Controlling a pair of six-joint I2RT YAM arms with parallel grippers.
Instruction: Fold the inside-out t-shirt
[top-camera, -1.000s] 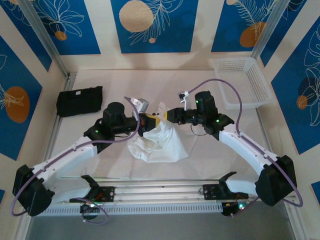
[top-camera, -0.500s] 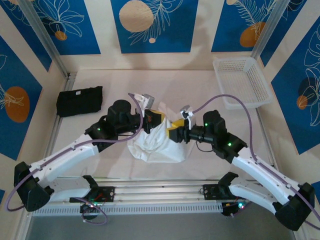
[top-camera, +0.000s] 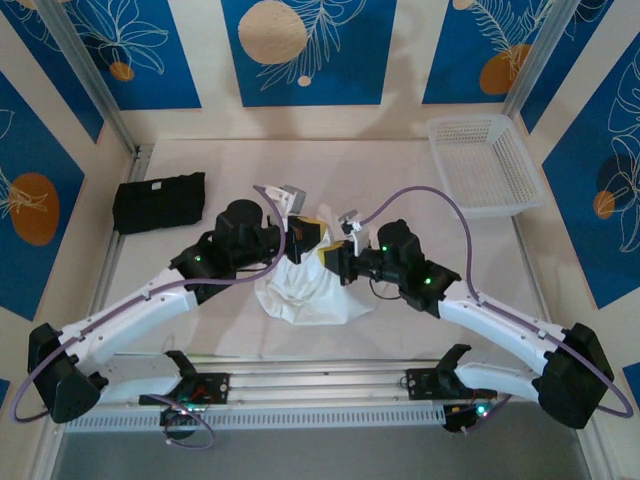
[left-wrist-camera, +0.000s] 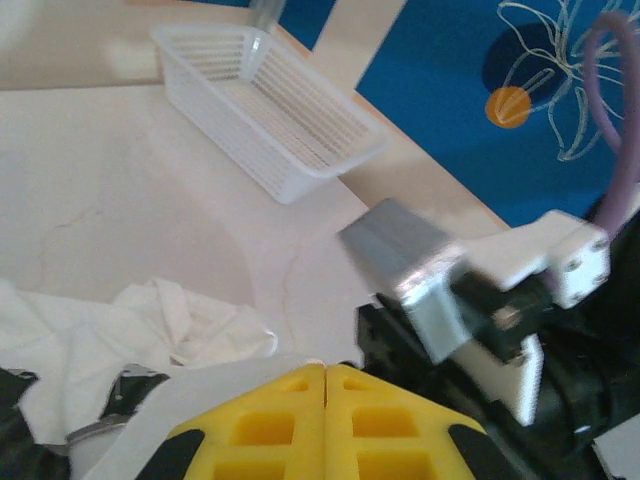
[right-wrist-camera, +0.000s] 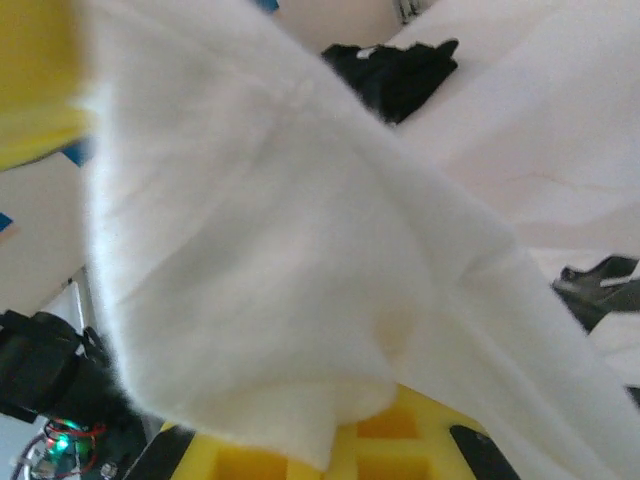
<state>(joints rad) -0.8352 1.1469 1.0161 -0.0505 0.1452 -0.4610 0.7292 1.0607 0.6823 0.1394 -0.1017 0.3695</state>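
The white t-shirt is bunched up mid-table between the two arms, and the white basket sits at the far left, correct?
No: the white basket sits at the far right, as the top external view shows. The white t-shirt is indeed bunched up mid-table between the two arms.

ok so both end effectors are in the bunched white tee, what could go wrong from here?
1. The left end effector and right end effector are shut almost side by side, so pulling apart could knock them together.
2. The t-shirt is a crumpled heap. Either grip may have pinched several layers, and it may not spread.
3. Cloth drapes across the right wrist view, hiding what that grip actually holds.
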